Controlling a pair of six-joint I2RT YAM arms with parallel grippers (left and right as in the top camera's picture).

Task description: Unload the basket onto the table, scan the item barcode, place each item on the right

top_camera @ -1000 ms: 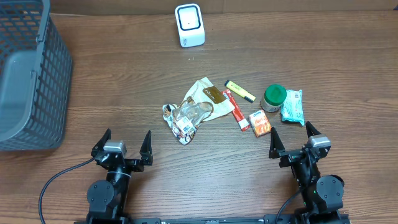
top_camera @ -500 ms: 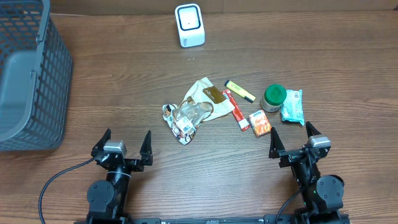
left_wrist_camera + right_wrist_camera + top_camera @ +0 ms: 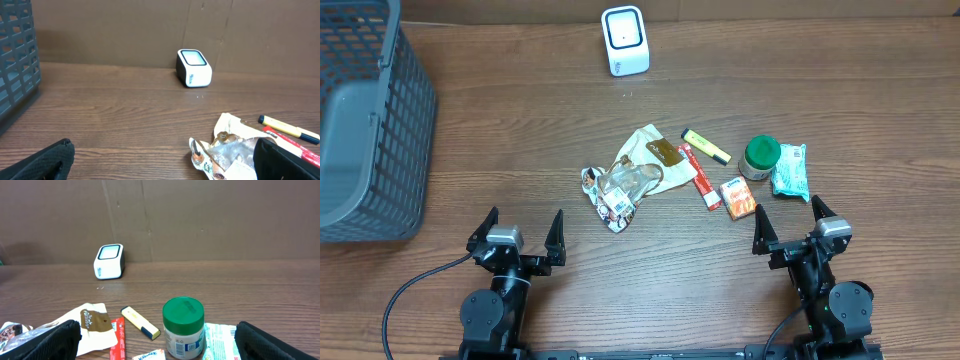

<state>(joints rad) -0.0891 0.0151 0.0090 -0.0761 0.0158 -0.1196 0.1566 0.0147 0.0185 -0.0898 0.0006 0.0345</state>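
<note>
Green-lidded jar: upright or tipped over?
Upright. The green-lidded jar stands on its base in the right wrist view, lid on top.

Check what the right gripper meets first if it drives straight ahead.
Can't be sure: either the green-lidded jar, standing just right of centre between the open right gripper's fingers, or the back wall if it passes over the jar. The flat orange packet and teal packet lie nearer, but it may pass over them; height unclear.
</note>
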